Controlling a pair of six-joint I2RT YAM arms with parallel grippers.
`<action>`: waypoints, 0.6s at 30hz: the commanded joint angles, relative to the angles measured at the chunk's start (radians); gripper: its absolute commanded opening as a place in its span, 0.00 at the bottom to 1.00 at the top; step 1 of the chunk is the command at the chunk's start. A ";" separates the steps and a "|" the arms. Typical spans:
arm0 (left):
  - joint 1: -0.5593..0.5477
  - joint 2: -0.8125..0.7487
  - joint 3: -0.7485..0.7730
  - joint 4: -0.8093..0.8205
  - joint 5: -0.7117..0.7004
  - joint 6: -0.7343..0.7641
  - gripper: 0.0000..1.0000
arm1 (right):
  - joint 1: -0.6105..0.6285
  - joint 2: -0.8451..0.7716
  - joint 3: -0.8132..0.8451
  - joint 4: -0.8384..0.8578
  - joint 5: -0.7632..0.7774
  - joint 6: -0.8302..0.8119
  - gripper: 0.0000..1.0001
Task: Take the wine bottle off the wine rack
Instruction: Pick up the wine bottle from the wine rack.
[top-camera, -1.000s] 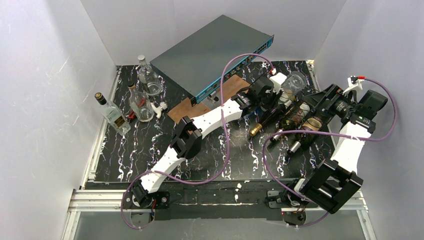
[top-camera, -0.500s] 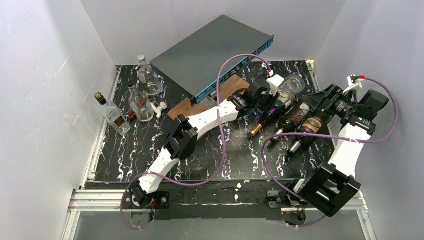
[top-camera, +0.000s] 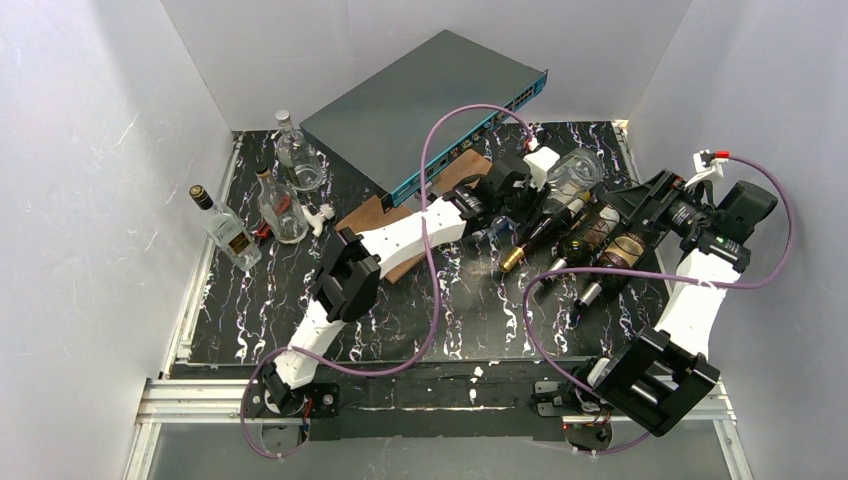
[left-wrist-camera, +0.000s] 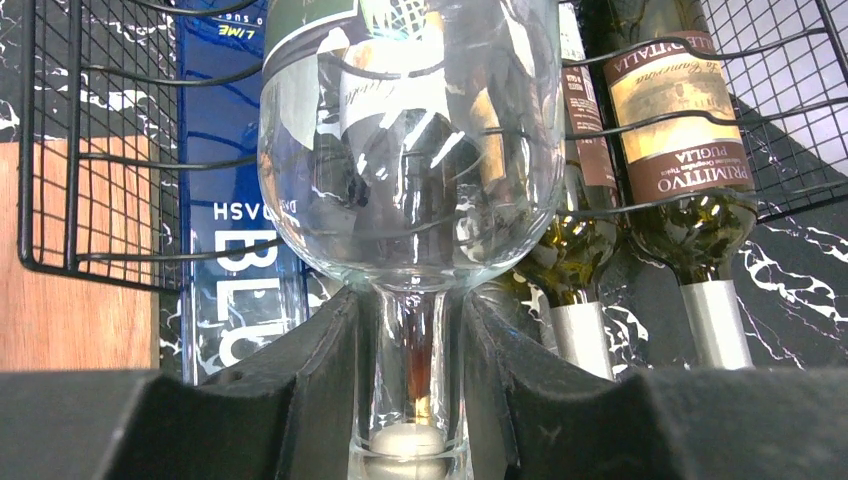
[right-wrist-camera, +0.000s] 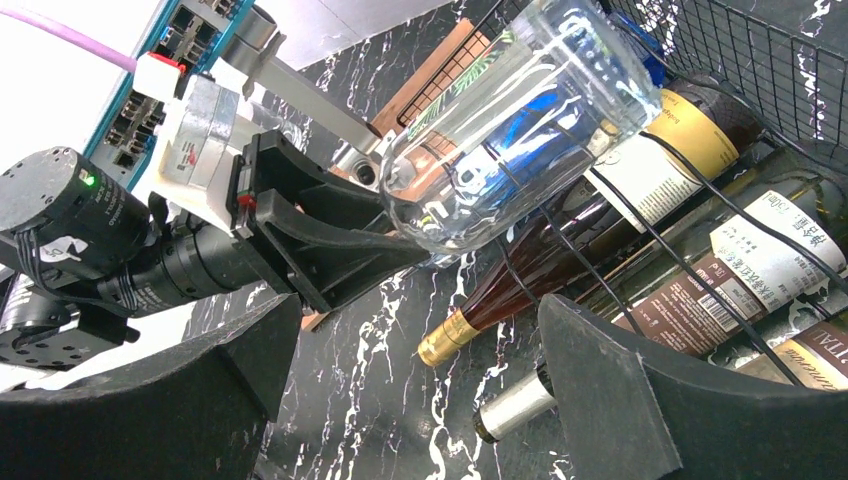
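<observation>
My left gripper (left-wrist-camera: 412, 340) is shut on the neck of a clear glass wine bottle (left-wrist-camera: 410, 150), stopper end toward the wrist. The bottle (top-camera: 572, 172) hangs tilted above the left end of the black wire wine rack (top-camera: 628, 196), its body raised over the wires (left-wrist-camera: 60, 150). Several bottles still lie in the rack: a blue one (left-wrist-camera: 235, 200), a dark red one with a gold cap (right-wrist-camera: 500, 300), and dark ones with silver caps (right-wrist-camera: 515, 405). My right gripper (right-wrist-camera: 420, 370) stands open above the rack, nothing between its fingers. It looks across at the clear bottle (right-wrist-camera: 510, 140).
A grey network switch (top-camera: 420, 105) leans on a brown wooden board (top-camera: 400, 215) just left of the rack. Three glass bottles (top-camera: 280, 205) stand at the far left of the marbled black table. White walls close in on three sides.
The left arm has drawn back to the left, pulling the clear bottle up and leftward away from the rack. The right arm has barely moved.
</observation>
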 joint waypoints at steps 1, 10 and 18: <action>0.004 -0.243 -0.004 0.268 0.007 0.011 0.00 | -0.006 -0.027 0.004 0.038 -0.028 0.007 0.98; 0.003 -0.320 -0.097 0.280 0.002 0.028 0.00 | -0.007 -0.035 0.004 0.042 -0.054 0.007 0.98; 0.003 -0.404 -0.214 0.307 -0.002 0.024 0.00 | -0.007 -0.035 0.006 0.041 -0.057 0.008 0.99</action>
